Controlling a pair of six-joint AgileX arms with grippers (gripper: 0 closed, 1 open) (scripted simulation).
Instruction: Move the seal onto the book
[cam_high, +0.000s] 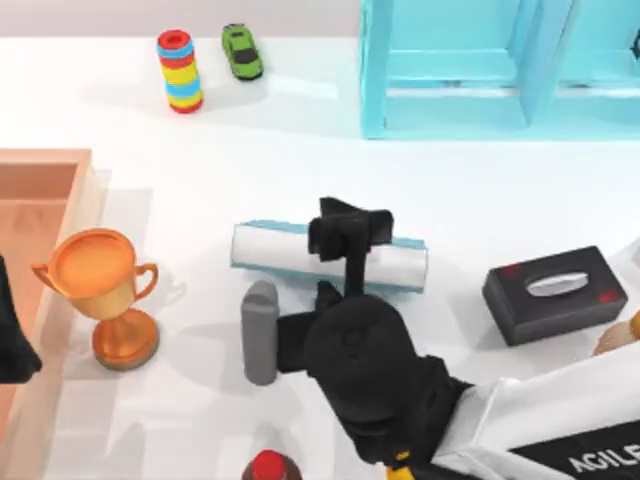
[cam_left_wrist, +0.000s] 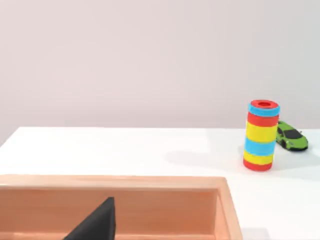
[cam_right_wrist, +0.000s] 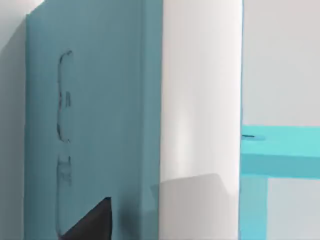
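The book (cam_high: 285, 250) is held on its edge at the table's middle, with a teal cover and white page edges. My right gripper (cam_high: 352, 222) holds it between its fingers. The right wrist view looks along the book's (cam_right_wrist: 90, 100) teal cover and white pages, with one dark fingertip (cam_right_wrist: 92, 221) at the picture's edge. The seal is hidden. My left gripper (cam_high: 12, 345) is parked at the far left over a wooden tray (cam_high: 40, 170), and one fingertip (cam_left_wrist: 97, 222) shows above the tray (cam_left_wrist: 150, 182).
An orange trophy (cam_high: 100, 290) stands left of the book and a black tissue box (cam_high: 555, 292) to its right. A grey cylinder (cam_high: 260, 330) and a red-capped dark thing (cam_high: 268, 465) sit nearer the front. Stacked coloured rings (cam_high: 180, 70), a green car (cam_high: 241, 52) and a teal shelf (cam_high: 450, 70) line the back.
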